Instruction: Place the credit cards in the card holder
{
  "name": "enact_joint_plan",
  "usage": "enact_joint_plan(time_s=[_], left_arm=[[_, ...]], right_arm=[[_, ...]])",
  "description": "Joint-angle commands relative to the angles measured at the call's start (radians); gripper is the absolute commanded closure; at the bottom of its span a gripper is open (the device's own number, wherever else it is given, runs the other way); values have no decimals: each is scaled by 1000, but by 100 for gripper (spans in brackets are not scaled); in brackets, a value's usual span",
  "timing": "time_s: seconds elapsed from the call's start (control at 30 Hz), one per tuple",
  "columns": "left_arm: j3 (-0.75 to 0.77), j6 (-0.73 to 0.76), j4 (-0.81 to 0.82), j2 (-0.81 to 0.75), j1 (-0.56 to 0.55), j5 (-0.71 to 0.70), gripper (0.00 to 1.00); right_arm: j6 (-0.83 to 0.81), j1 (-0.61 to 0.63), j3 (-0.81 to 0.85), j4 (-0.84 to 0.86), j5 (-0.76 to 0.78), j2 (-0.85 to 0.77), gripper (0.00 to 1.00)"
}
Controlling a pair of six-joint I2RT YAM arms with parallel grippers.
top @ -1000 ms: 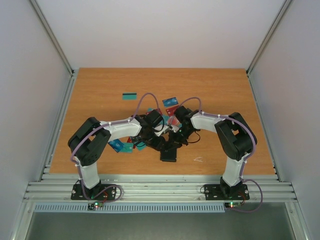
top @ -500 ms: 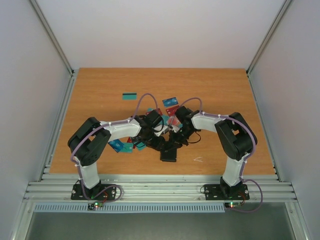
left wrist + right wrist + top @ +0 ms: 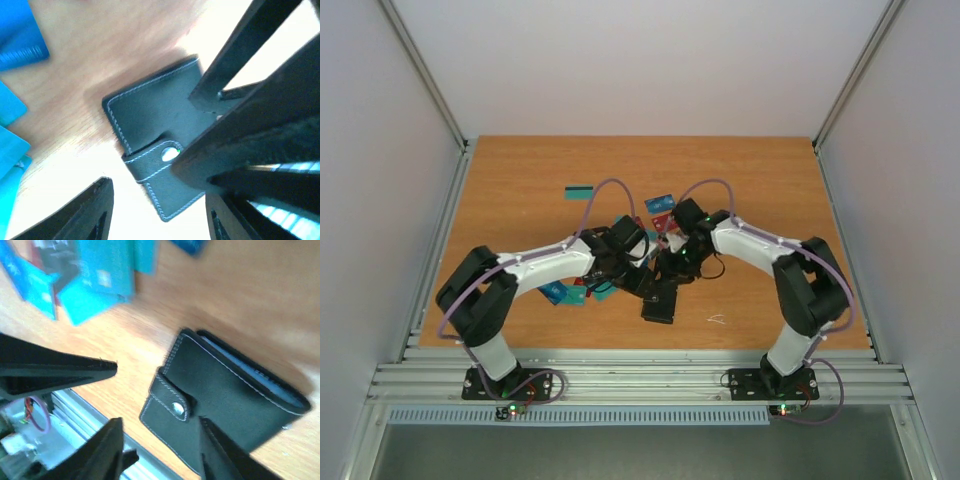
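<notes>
The card holder is lying closed on the tabletop, its strap snapped down over the front. The left jaws are standing apart, and the strap end of the holder is reaching into the gap between them without touching either side. The right jaws are standing apart too. The holder is lying just ahead of them and off to one side, and one side of the right jaws is crossing in front of its near edge. Whether it is touching there cannot be told. Neither pair is clamping anything. In each wrist view a dark part of the other arm is pointing in close beside the jaws, so both pairs are hovering together over the holder. The credit cards are lying loose beyond the right jaws, teal ones overlapping in a small heap, apart from the holder. A lone teal card is lying well beyond the left jaws.
</notes>
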Motion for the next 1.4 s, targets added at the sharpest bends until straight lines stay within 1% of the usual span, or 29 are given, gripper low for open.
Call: enact_joint_plan(time_s=[0.0, 0.07, 0.1, 0.13, 0.17, 0.23, 0.3, 0.37, 0.47, 0.53, 0.57, 0.67, 0.7, 0.8, 0.83, 0.9, 0.97, 1.03, 1.07, 1.13, 1.17, 1.2, 1.27, 1.3, 1.37], left_arm=[[82, 11, -38, -144, 14, -83, 44], [104, 20, -76, -207, 35, -125, 29], [111, 22, -91, -243, 50, -143, 20], [118, 26, -106, -275, 72, -157, 11], [125, 28, -123, -312, 97, -172, 5], [135, 36, -154, -378, 154, -209, 1], [140, 46, -187, -443, 203, -284, 0], [128, 63, -191, -507, 236, -377, 0], [63, 98, -140, -591, 261, -527, 0], [-2, 117, -89, -647, 269, -622, 1], [-36, 120, -59, -681, 278, -642, 1], [-163, 163, 64, -765, 290, -721, 1], [-231, 184, 117, -799, 295, -729, 2], [-393, 273, 268, -886, 308, -776, 5], [-436, 299, 304, -903, 324, -782, 6], [-498, 309, 342, -920, 372, -780, 5], [-527, 279, 343, -917, 433, -741, 4], [-566, 265, 368, -910, 475, -714, 3], [-598, 273, 402, -908, 492, -699, 3], [-664, 305, 497, -906, 520, -672, 2], [-699, 309, 584, -906, 536, -663, 2], [-729, 309, 635, -906, 550, -653, 2], [-792, 312, 758, -892, 582, -618, 2], [-818, 350, 813, -877, 590, -618, 2], [-842, 367, 909, -819, 612, -612, 2]], right_arm=[[-23, -5, 134, -128, 104, -163, 45], [-34, -16, 191, -182, 149, -223, 32], [-41, -25, 221, -211, 172, -248, 20], [-51, -40, 250, -239, 196, -274, 4], [-60, -55, 283, -267, 221, -298, 2], [-79, -87, 334, -310, 268, -344, 1], [-94, -116, 371, -338, 342, -397, 2], [-110, -133, 403, -357, 455, -447, 2], [-120, -141, 423, -350, 653, -515, 1], [-117, -143, 394, -317, 791, -556, 2], [-124, -143, 365, -285, 843, -586, 2], [-171, -148, 237, -178, 941, -688, 2], [-180, -152, 196, -156, 965, -714, 2], [-291, -158, 40, -36, 982, -789, 2], [-354, -158, -28, 19, 983, -821, 2], [-417, -167, -161, 131, 991, -883, 2], [-400, -201, -279, 238, 971, -935, 1], [-394, -257, -362, 304, 876, -963, 1], [-403, -272, -399, 333, 862, -967, 1], [-414, -293, -479, 403, 874, -955, 1], [-419, -308, -528, 436, 876, -938, 1], [-418, -326, -564, 476, 865, -923, 1], [-406, -369, -629, 582, 837, -896, 2], [-384, -388, -661, 646, 831, -887, 2], [-376, -422, -717, 788, 769, -865, 2]])
